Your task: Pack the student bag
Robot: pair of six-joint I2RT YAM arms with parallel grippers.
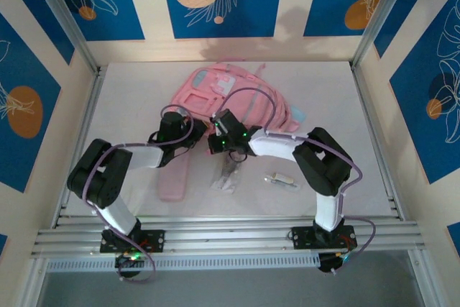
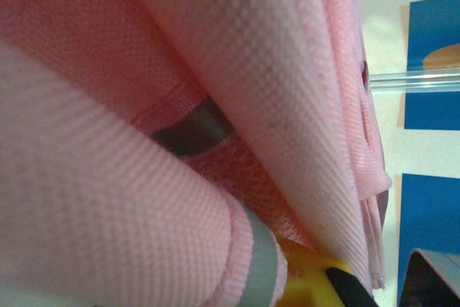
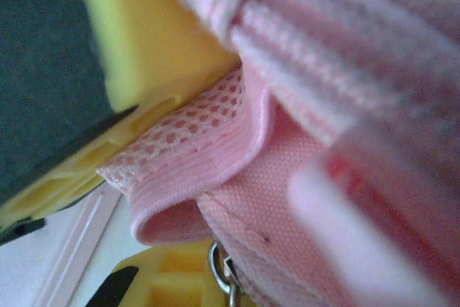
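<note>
The student bag [image 1: 228, 91] is a large pink backpack lying flat at the back middle of the table. Both grippers meet at its near edge. My left gripper [image 1: 195, 133] is shut on a fold of the bag's pink fabric with a grey-green trim [image 2: 260, 260]; one yellow finger [image 2: 316, 282] shows under the cloth. My right gripper [image 1: 221, 134] is shut on the bag's edge, with a pink mesh-backed fold [image 3: 194, 156] pinched between its yellow fingers [image 3: 144, 70]. A metal zip ring [image 3: 219, 269] hangs just below that fold.
A flat pink pencil case [image 1: 172, 175] lies in front of the left gripper. A small clear packet [image 1: 226, 177] and a small white item [image 1: 282, 179] lie near the table's front middle. Metal rails [image 1: 230, 235] run along the near edge, and walls stand close on three sides.
</note>
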